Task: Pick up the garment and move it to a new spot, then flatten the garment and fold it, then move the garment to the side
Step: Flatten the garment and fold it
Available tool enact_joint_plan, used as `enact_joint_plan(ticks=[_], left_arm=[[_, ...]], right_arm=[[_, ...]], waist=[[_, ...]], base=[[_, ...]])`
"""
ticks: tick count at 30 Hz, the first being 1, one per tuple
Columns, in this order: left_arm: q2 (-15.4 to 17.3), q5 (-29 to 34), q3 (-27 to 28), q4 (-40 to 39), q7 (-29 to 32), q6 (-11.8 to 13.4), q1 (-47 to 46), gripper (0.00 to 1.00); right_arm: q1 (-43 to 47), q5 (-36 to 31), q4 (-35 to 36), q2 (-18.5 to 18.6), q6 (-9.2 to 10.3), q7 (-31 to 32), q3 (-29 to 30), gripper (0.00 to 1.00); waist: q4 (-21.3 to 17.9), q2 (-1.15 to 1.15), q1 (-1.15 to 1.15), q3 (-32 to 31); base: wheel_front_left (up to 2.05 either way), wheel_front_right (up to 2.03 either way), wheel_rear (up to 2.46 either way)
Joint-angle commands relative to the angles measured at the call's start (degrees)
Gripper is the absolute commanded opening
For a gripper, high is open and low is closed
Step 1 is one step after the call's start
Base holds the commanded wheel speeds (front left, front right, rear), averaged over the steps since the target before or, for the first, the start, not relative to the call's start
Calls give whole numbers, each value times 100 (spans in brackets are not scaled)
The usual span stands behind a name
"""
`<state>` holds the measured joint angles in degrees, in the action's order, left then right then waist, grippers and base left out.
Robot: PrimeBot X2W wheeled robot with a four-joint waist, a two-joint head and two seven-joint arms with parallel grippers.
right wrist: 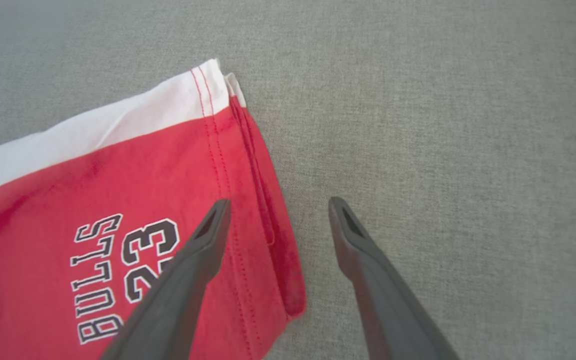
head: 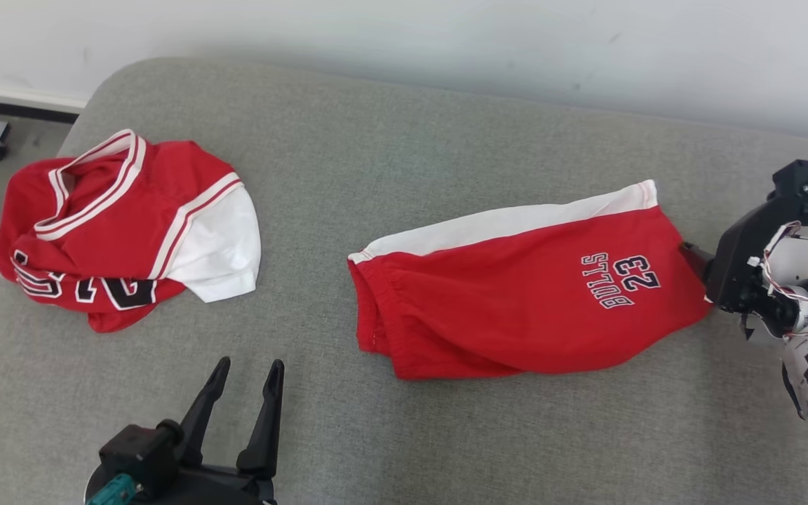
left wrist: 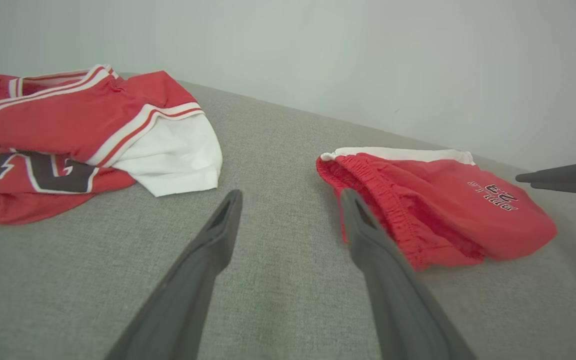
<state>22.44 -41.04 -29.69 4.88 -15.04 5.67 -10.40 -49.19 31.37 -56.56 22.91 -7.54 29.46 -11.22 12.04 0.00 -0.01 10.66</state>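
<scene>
Nearest me, the left gripper [head: 250,365] hangs spread and empty, a crumpled jersey [head: 123,224] beyond it. Right of centre on the grey cushion [head: 376,140] lie the red shorts [head: 516,301], white-striped, marked BULLS 23: light, limp, probably slippery, best pinched at the hem, where the right gripper [right wrist: 278,202] gapes, holding nothing.

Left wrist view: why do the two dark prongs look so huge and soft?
Left wrist view: the left gripper sits near the wide lens, so it looms and softens; right wrist view: print on the shorts is crisp; head view: even light, no glare on the grey surface.
</scene>
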Motion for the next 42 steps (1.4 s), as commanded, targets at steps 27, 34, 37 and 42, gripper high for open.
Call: enact_joint_plan(ticks=[27,34,37,42], left_arm=[[64,3,-105,-261,173,53,348,100],[52,-44,-139,-226,218,119,473,100],[76,-79,-136,-231,221,130,537,100],[117,-138,-104,-257,228,191,700,100]], right_arm=[[294,-1572,-284,-461,13,335,1269,0],[736,-1853,112,-381,13,152,1606,0],[975,-2037,284,-356,13,159,1904,0],[1378,-2401,636,-394,13,282,2478,0]], waist=[[84,0,1,-36],[-75,0,1,-426],[-137,0,1,-601],[-226,0,1,-893]], base=[[0,0,0],[0,0,0],[0,0,0],[0,0,0]])
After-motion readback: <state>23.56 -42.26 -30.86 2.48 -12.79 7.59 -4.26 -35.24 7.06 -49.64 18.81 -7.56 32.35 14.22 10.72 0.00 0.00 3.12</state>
